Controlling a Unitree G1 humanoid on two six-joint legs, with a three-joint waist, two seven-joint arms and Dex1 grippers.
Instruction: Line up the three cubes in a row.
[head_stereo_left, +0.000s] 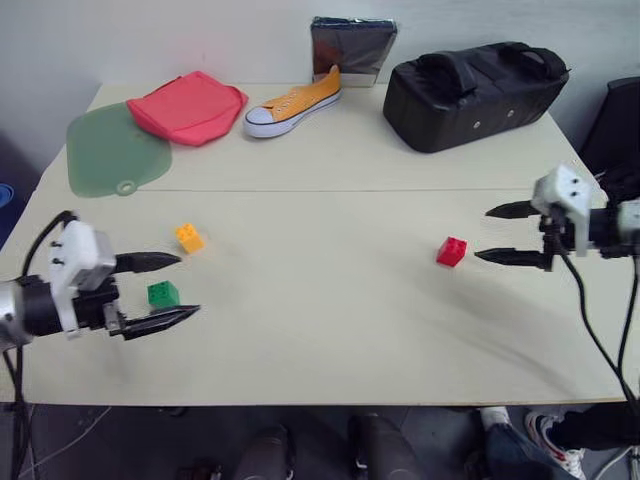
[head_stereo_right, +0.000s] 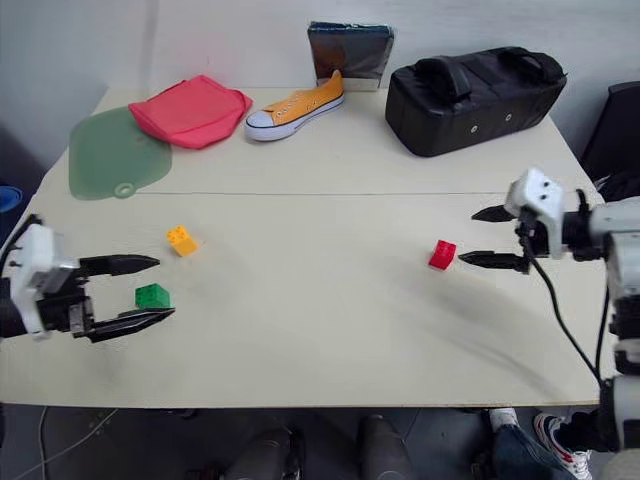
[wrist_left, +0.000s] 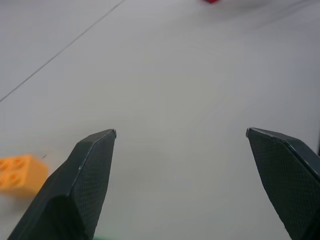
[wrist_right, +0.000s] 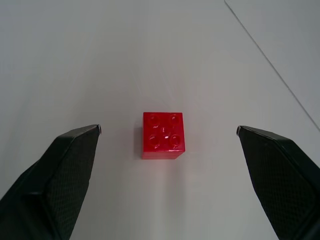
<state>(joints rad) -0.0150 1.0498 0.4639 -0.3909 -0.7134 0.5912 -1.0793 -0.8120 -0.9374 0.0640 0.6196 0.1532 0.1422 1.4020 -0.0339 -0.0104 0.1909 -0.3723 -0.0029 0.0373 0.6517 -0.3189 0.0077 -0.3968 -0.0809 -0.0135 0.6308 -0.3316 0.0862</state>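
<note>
While the left gripper is hanging spread wide at the table's left edge, the green cube is sitting below its fingers, untouched, with the orange-yellow cube just beyond. Far right, the red cube is lying just ahead of the right gripper, also spread and empty. All 3 are looking light, rigid, probably slick; pinching opposite flat sides seems safest. The pale table is lying smooth and flat, backed by a white wall, carrying a green mat, red cloth, sneaker and black bag.
</note>
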